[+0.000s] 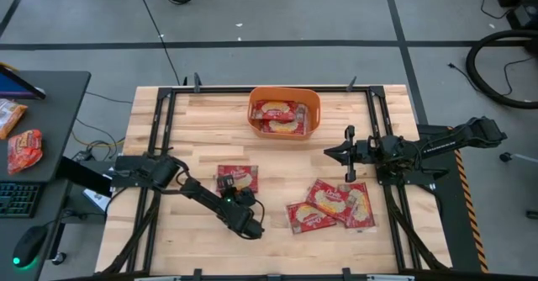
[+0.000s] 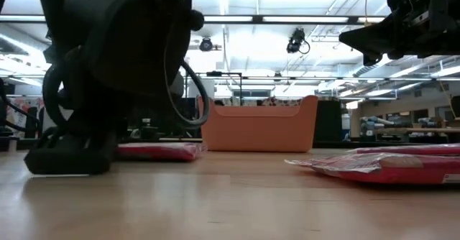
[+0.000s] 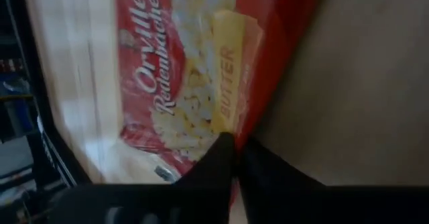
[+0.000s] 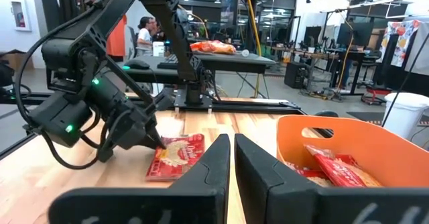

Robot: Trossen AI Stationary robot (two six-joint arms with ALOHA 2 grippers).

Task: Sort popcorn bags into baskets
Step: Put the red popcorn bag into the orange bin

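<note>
The left pincer (image 1: 225, 186) is set low on the pale wooden slatted table (image 1: 168, 138), at the near edge of a flat red popcorn packet with a cream-yellow oval picture (image 1: 239, 178) that lies alone near the table's middle. In the left wrist view its two dark fingers (image 3: 221, 158) are seen pressed almost together, with only a thin slit between them, their tips at the edge of this packet (image 3: 194, 83); whether that edge is actually pinched cannot be told. In the low view the packet (image 2: 159, 151) is seen lying flat on the wood beside the left arm's dark bulk.

The orange plastic tub with smooth walls and a handle opening in its end stands at the far middle of the table, and red packets (image 1: 280, 117) are seen lying inside it, side by side or overlapping.

Three more red packets (image 1: 330, 205) are heaped in an overlapping cluster on the right half of the table, nearer the front edge, well apart from the tub.

The right pincer (image 1: 346, 151) is held in the air above the table, between the tub and that cluster, touching nothing. In the right wrist view its fingers (image 4: 216, 162) stand close together with a narrow gap, and nothing is held.

Beyond the table, a person is seen in the right wrist view at a far desk.
</note>
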